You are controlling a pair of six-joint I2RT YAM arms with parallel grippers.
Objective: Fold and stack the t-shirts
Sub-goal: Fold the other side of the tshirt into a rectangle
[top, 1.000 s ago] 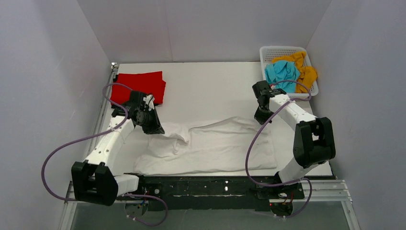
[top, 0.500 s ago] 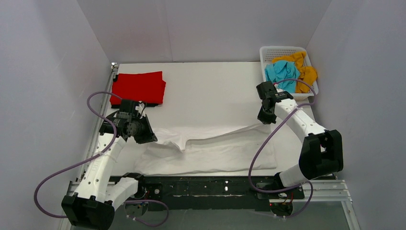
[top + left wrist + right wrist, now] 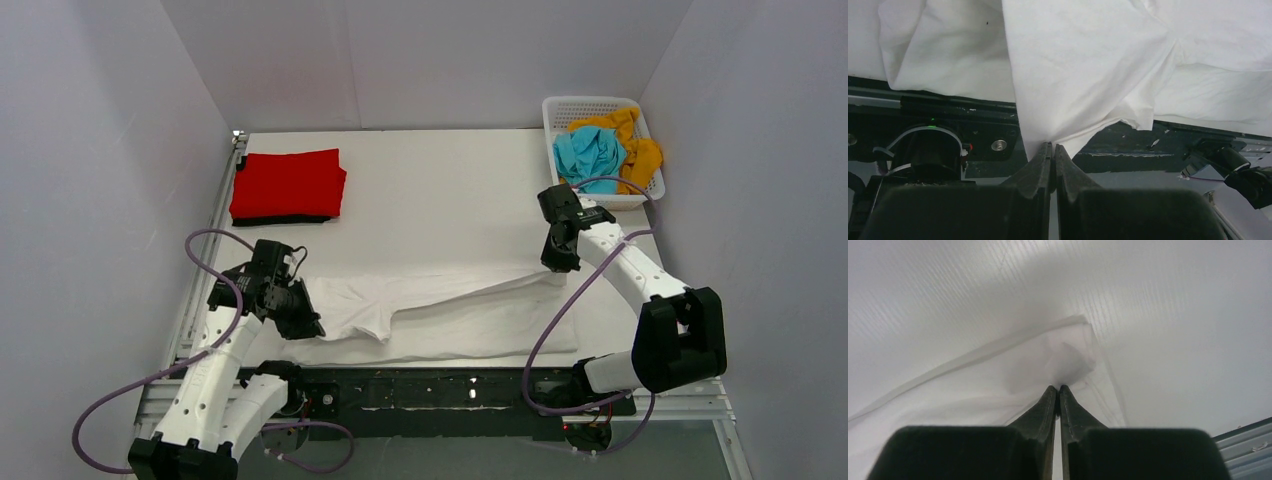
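Note:
The white t-shirt (image 3: 440, 310) lies stretched across the near part of the table, its far edge lifted and folded toward me. My left gripper (image 3: 305, 325) is shut on its left end (image 3: 1068, 100), near the table's front edge. My right gripper (image 3: 557, 265) is shut on its right corner (image 3: 1068, 360), held just above the table. The red t-shirt (image 3: 290, 183) lies folded at the far left on top of the black t-shirt (image 3: 285, 219), of which only a thin edge shows. The teal-blue t-shirt (image 3: 588, 152) and mustard-orange t-shirt (image 3: 638, 150) lie crumpled in the basket.
A white lattice basket (image 3: 570, 103) stands at the far right corner. A black metal rail (image 3: 450, 385) runs along the table's front edge, also in the left wrist view (image 3: 948, 107). Grey walls close in on three sides.
The left gripper has drawn the white shirt's left end toward the front edge, folding it over itself. The left gripper moved away from the red shirt; the right moved nearer and slightly right.

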